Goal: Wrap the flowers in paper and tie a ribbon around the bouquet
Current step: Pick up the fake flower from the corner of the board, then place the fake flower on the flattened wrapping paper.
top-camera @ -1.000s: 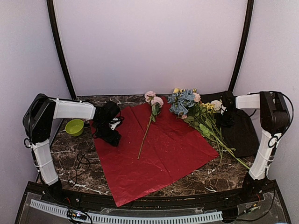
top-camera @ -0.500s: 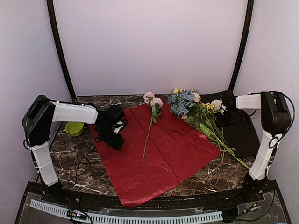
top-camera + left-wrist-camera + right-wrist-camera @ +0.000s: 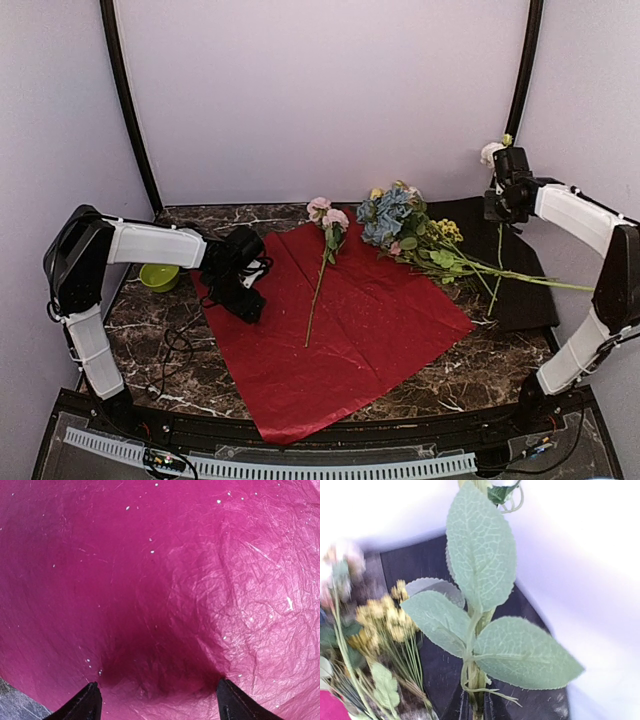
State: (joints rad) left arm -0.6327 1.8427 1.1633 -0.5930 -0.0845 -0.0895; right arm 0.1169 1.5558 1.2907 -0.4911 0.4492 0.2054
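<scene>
Right end effector (image 3: 476,711) raised high, pinching a white rose stem (image 3: 497,255), left end effector (image 3: 157,705) spread wide just above the red paper (image 3: 350,340) on the desk (image 3: 460,370), blue and pink flowers (image 3: 392,215) lying across the paper's far right corner

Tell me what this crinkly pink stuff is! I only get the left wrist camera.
Observer: It is the red paper, one big sheet spread flat on the marble table.
Operator: Are any flowers on it?
Observer: One pink rose stem lies across the middle.
Operator: What's the other arm doing?
Observer: The right gripper holds a white rose up in the air by its stem.
</scene>
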